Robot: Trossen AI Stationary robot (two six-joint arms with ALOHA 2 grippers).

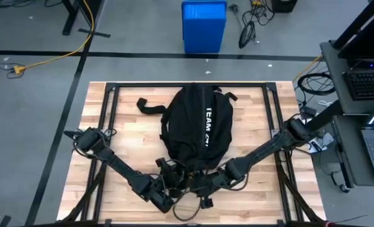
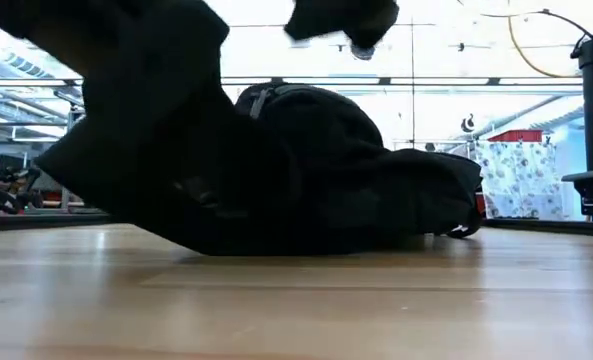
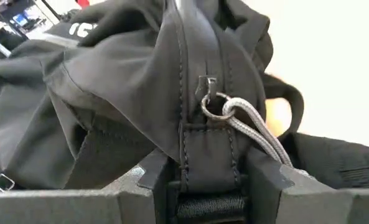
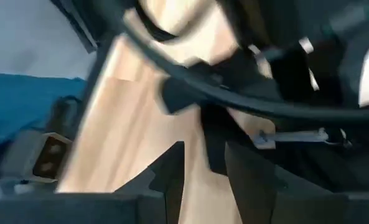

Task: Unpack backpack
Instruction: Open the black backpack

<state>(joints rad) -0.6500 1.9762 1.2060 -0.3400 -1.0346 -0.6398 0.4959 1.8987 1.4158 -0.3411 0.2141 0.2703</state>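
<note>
Backpack [image 1: 196, 129] fabric by the closed zipper [image 3: 185, 81] is pinched tight in the left gripper [image 3: 206, 180]; the right gripper [image 1: 207, 183] waits beside it, fingers slightly apart. The bag lies mid-table [image 1: 130, 151], both grippers at its six o'clock end. Opening comes first, I think: next, grab the grey pull cord [image 3: 256, 127] and slide.

Your right pincer [image 4: 204, 163] hangs over the wooden surface [image 4: 134, 124], fingers slightly parted. Dark cables [image 4: 234, 99] cross ahead of it; a blue bin [image 4: 22, 106] shows past the surface's edge.
</note>
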